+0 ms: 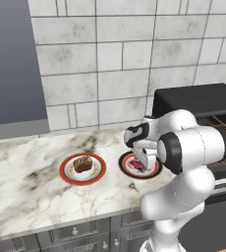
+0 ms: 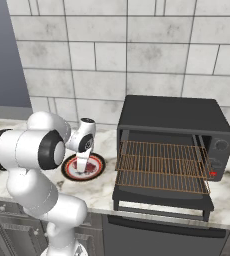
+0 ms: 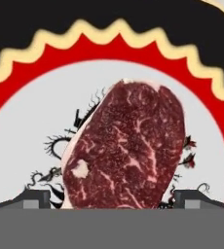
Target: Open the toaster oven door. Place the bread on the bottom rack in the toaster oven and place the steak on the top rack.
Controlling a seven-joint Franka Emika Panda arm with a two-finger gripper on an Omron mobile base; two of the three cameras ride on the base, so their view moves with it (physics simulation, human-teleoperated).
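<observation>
With door (image 2: 162, 196) already down and racks bare, end effector (image 3: 112, 197) spread wide, straddling steak (image 3: 126, 146) directly beneath on plate (image 3: 31, 126), poised for pickup. Bread (image 1: 82, 164) well off to side.

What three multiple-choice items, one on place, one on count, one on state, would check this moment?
1. Where does the steak lie?
A. on the top rack
B. on a red-rimmed plate
C. on the bare counter

2. How many plates stand on the counter?
A. one
B. two
C. three

3. How is the toaster oven door?
A. shut
B. folded down open
C. taken off

Key: 1 B, the hand view shows the meat on the plate, between the fingertips of the open gripper. 2 B, the left base view shows the bread on a second plate. 3 B, both wire racks are exposed.
</observation>
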